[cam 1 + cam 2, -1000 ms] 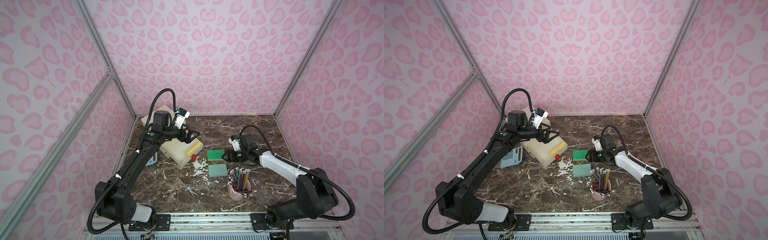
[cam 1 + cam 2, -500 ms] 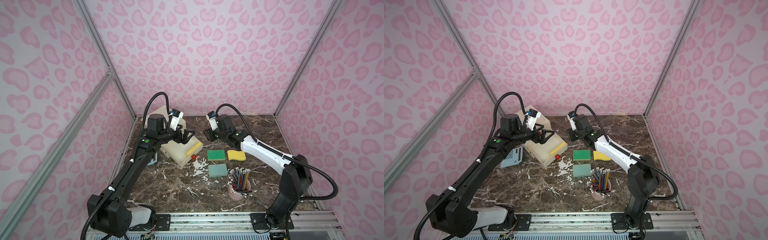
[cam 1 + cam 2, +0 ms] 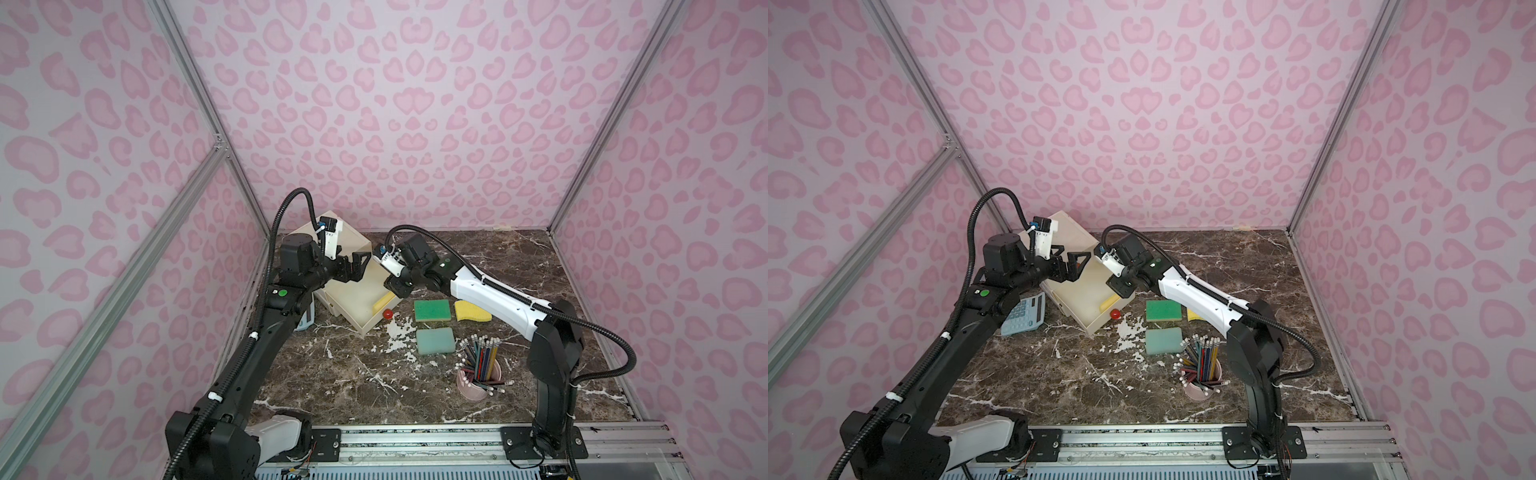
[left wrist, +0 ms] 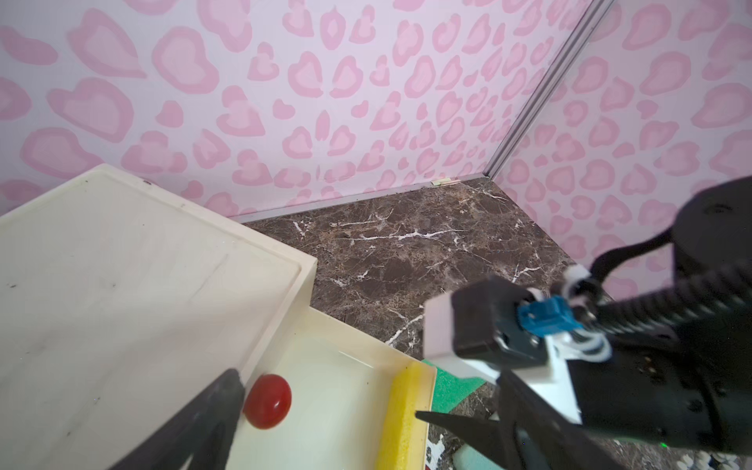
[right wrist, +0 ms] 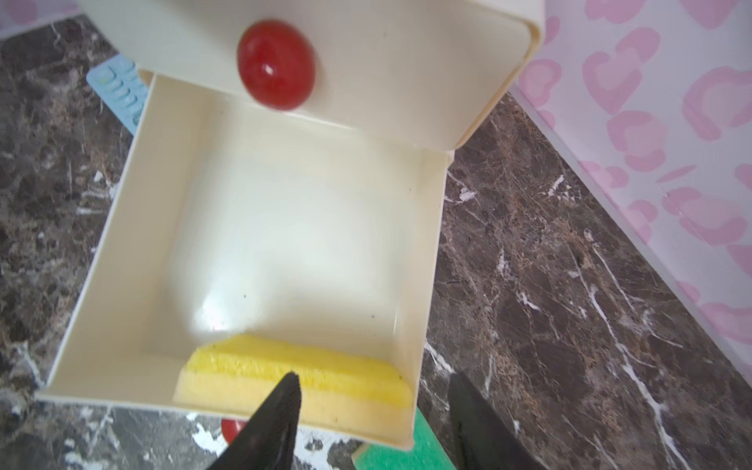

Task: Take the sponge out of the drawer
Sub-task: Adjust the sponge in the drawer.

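While poised above open drawer point(image 5: 101, 260) | right gripper point(image 5: 373, 380): jaws apart, empty | yellow sponge point(image 5: 346, 374): inside drawer, against front wall | left gripper point(image 3: 355, 266): spread wide, empty, near cabinet point(image 4: 122, 264)

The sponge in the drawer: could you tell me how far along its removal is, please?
Done: the drawer stands pulled open. In hand: the right pincer, open, hovers over the yellow sponge lying against the drawer's front wall. Left: closing on it and lifting it out.
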{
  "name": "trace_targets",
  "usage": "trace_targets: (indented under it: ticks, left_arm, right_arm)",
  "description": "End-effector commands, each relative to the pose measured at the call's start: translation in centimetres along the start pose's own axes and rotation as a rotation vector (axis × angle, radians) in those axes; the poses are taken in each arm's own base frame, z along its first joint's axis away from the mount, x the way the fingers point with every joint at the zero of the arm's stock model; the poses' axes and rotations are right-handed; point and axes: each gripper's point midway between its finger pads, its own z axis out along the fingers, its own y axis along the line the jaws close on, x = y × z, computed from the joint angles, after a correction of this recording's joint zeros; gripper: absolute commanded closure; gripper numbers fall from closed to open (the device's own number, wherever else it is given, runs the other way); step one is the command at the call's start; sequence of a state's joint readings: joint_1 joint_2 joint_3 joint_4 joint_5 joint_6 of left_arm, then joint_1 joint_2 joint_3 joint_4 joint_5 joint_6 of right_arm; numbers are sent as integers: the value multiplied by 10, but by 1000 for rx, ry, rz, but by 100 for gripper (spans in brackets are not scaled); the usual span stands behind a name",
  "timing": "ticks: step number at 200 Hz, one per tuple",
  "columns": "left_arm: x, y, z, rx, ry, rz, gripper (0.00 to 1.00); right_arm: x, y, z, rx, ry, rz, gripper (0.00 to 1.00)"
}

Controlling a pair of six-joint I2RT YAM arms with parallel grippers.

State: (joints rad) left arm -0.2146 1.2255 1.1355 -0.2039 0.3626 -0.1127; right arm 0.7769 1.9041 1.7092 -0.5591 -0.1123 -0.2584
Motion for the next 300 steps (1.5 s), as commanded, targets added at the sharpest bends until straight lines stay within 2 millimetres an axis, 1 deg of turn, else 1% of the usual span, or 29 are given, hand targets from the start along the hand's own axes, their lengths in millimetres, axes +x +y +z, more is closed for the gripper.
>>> trace_targets:
  ticks: [1, 17, 41, 58, 84, 97, 135, 145, 157, 171, 182, 195, 220, 232, 246, 268, 292, 300]
  left_arm:
    - [-10, -2, 2, 19, -40, 1, 2]
    - [-10, -2, 3, 25, -36, -2, 2]
    - [-11, -2, 2, 19, -40, 0, 2]
    - [-11, 2, -1, -5, -44, 3, 2]
    - [-13, 6, -7, -26, -56, 6, 2]
    - [-14, 7, -8, -35, -60, 8, 2]
    - [-14, 9, -10, -46, -63, 8, 2]
    - [-14, 9, -10, -46, -65, 6, 2]
    - [-14, 10, -10, -47, -67, 4, 2]
    - [-14, 10, -10, -48, -67, 4, 2]
    - [-13, 11, -10, -50, -67, 3, 2]
    - [-13, 12, -10, -50, -66, 1, 2]
    - [-13, 12, -8, -45, -65, -2, 2]
    - [-13, 12, -7, -45, -62, -5, 2]
    - [-13, 12, -7, -44, -61, -6, 2]
    - [-13, 14, -8, -52, -63, -7, 2]
    - [-15, 21, -13, -93, -77, -11, 2]
    - [-16, 25, -16, -114, -82, -15, 2]
  right_arm:
    - [5, 12, -4, -55, -8, -85, 39]
    - [8, 15, 1, -60, 2, -100, 39]
    - [14, 14, 17, -45, 55, -102, 40]
    - [18, 14, 27, -30, 82, -113, 41]
    - [18, 15, 38, -29, 89, -125, 41]
    - [16, 14, 44, -26, 89, -128, 42]
    - [5, 23, 68, -39, 83, -161, 42]
    - [3, 23, 75, -33, 83, -167, 44]
    - [-4, 17, 79, -3, 70, -164, 45]
    - [-14, 10, 76, 34, 39, -158, 45]
    - [-24, 5, 68, 60, -3, -153, 45]
    - [-38, -4, 53, 99, -71, -130, 45]
    - [-53, -7, 24, 93, -162, -77, 41]
    - [-52, -4, 19, 71, -161, -62, 40]
    - [-47, 0, 18, 35, -123, -29, 39]
    - [-31, 20, 20, -106, -50, 40, 38]
    - [-23, 46, 19, -288, -34, 101, 38]
    - [-21, 50, 19, -313, -12, 125, 38]
